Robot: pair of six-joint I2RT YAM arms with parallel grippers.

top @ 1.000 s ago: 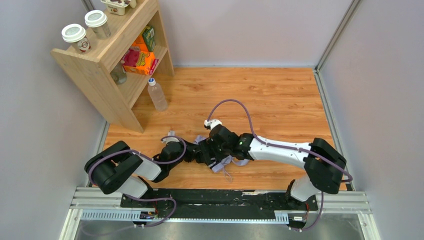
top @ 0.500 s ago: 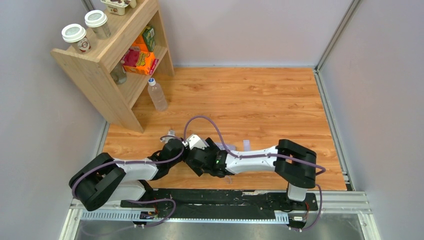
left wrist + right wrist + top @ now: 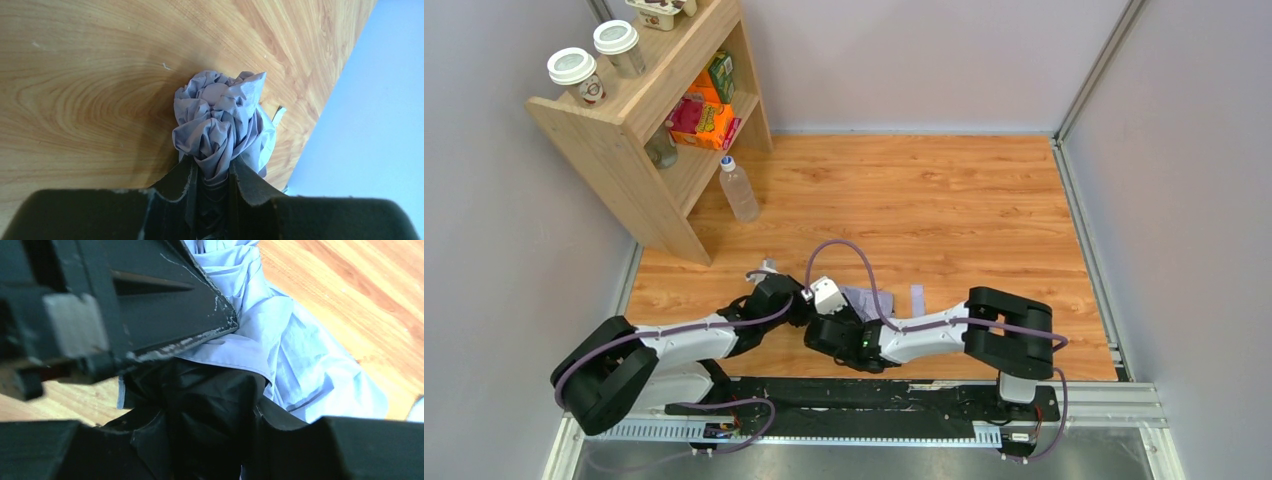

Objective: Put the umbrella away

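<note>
From above, look off the foot of the wooden shelf [image 3: 639,130], toward the arm bases and a little to its right, to find the umbrella [image 3: 871,299] lying on the tabletop [image 3: 984,210] as a pale crumpled bundle, well apart from the shelf. Note the left gripper [image 3: 796,302] meeting it from the shelf side and the right gripper [image 3: 816,318] crowding in just beside, both at the same end; too much overlap here to read either set of jaws. Judge the long axis as running from the two grippers outward, away from the shelf, with a loose pale strip, likely the strap [image 3: 916,293], at the far end. Through the left wrist camera, see the left gripper [image 3: 212,192] pinching a gathered neck of fabric, fingers [image 3: 186,182] tight on both sides, the umbrella [image 3: 217,117] bunching straight ahead along the gripper's own line. Through the right wrist camera, see pale folds of the umbrella [image 3: 285,350] ahead and to the right, the dark body of the left gripper [image 3: 125,300] across the upper left, and something dark and wrinkled between the fingers [image 3: 145,440] of the right gripper [image 3: 207,425]; impossible to tell whether clamped on the umbrella or merely standing around it. Reckon the left arm the surer holder, so treat the next move as hinging on keeping the bundle in line with that gripper.
</note>
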